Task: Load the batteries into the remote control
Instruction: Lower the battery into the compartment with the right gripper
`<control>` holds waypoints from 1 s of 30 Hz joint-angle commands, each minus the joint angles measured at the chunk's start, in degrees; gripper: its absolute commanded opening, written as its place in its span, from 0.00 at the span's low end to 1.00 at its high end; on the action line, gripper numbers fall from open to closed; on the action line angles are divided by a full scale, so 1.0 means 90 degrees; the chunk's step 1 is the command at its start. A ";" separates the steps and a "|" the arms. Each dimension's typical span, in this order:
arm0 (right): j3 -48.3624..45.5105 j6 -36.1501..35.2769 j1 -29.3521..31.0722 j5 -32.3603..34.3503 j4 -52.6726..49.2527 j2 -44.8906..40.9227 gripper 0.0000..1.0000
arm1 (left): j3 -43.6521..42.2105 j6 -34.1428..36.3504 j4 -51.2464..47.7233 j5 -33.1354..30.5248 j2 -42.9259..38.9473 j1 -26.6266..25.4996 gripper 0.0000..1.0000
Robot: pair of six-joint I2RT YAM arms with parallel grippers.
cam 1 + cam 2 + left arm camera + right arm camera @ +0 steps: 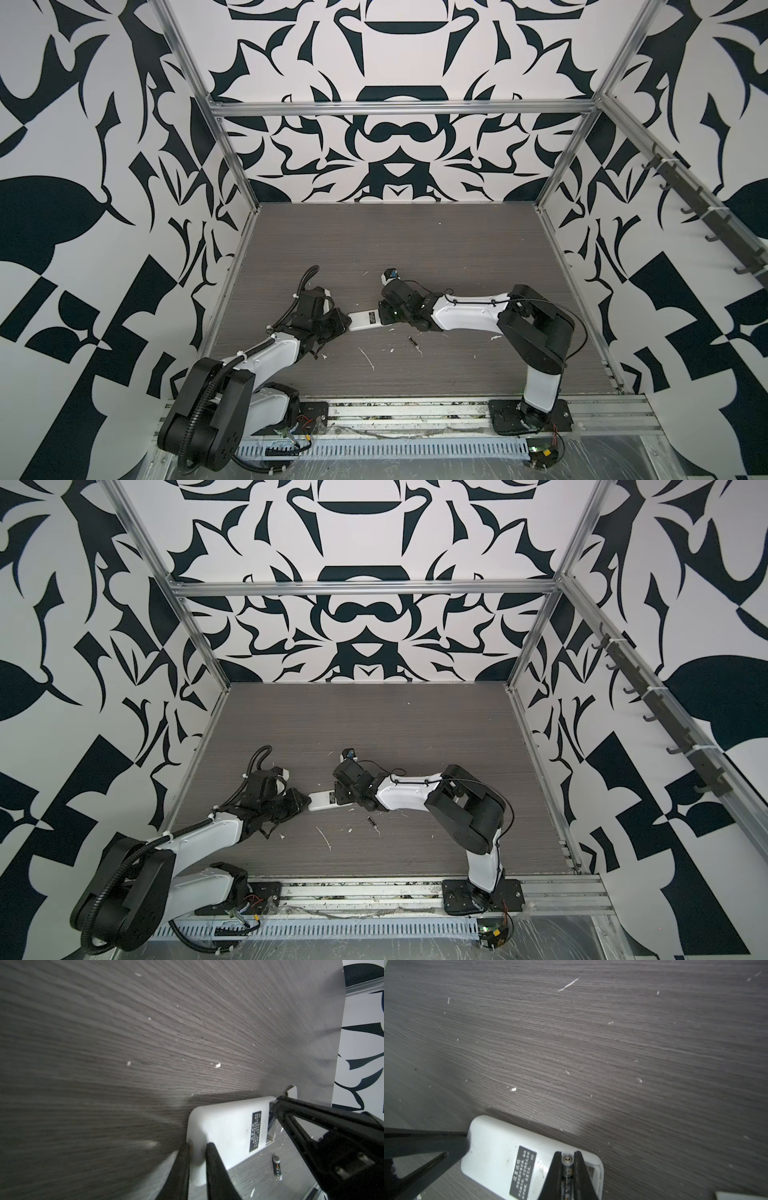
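Observation:
The remote control (362, 321) (321, 802) lies white back up at mid-table, black label showing. My left gripper (197, 1146) (347, 322) is part open at its rounded left end, one finger at the edge and one on the back. At the other end the battery compartment (591, 1172) is uncovered. My right gripper (568, 1156) (384, 316) is shut on one battery (568, 1160), holding it over that compartment. A second battery (414, 343) (372, 821) (277, 1167) lies loose on the table just in front of the remote.
A small white cover plate (292, 1094) (741, 1195) lies beyond the remote's open end. White flecks and scraps (368, 358) dot the grey wood table (415, 249). Patterned walls and an aluminium frame (399, 109) close in the workspace.

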 commanded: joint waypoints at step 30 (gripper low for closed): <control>-0.0191 0.0305 0.0080 0.0109 0.0450 -0.0231 0.18 | -0.0143 -0.0024 0.0105 0.0000 -0.0001 -0.0022 0.18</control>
